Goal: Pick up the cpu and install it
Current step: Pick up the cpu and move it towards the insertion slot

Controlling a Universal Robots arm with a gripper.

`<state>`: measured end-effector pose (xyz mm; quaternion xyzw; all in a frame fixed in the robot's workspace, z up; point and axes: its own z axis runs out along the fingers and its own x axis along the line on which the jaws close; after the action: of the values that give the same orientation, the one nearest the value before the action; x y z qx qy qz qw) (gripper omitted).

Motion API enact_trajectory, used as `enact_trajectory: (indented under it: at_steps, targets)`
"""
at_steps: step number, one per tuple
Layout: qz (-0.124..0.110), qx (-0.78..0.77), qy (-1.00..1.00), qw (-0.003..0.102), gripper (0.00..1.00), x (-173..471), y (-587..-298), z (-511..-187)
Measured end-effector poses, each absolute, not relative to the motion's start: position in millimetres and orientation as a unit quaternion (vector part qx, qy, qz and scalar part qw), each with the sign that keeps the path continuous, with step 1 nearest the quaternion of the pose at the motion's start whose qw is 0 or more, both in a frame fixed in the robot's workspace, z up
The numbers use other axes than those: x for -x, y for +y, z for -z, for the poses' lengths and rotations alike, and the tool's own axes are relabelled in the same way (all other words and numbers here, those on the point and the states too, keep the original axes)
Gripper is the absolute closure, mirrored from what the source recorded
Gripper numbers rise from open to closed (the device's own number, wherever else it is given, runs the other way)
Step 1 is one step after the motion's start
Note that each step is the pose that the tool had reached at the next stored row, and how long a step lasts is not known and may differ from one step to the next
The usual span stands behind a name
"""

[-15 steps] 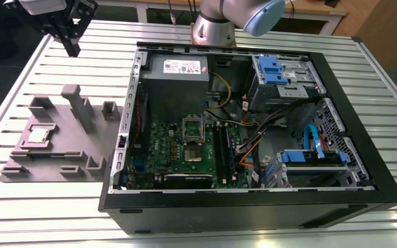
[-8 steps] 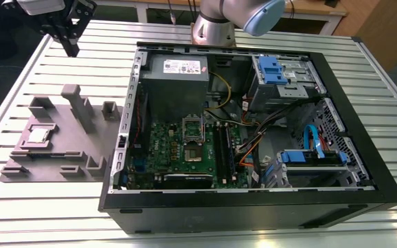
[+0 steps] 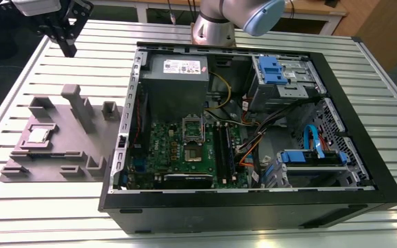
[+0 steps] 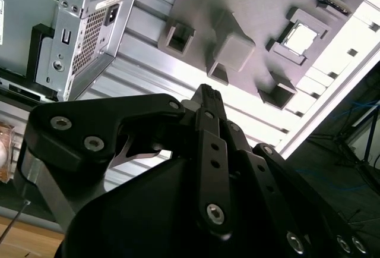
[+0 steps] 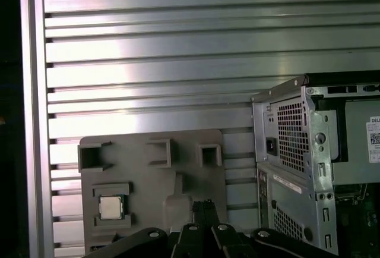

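Gripper [image 4: 206, 91] hangs well apart from flat, square, silvery cpu [image 5: 110, 207].

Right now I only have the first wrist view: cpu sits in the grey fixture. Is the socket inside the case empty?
Observer: In the exterior view the socket shows a dark centre, with no silvery chip in it.
Operator: Where's the hand relative to the cpu?
Observer: The hand hangs at the exterior view's upper left, off the fixture and apart from the cpu.
Operator: Case open?
Observer: Yes. The case lies on its side, open on top, with the motherboard facing up.
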<state>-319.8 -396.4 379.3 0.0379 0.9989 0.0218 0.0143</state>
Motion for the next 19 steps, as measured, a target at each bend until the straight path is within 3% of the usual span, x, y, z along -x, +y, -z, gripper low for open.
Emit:
enact_trajectory:
  at_steps: [19]
  targets:
    - [-0.022, -0.038, 0.999, 0.014, 0.9, 338, -396, -374]
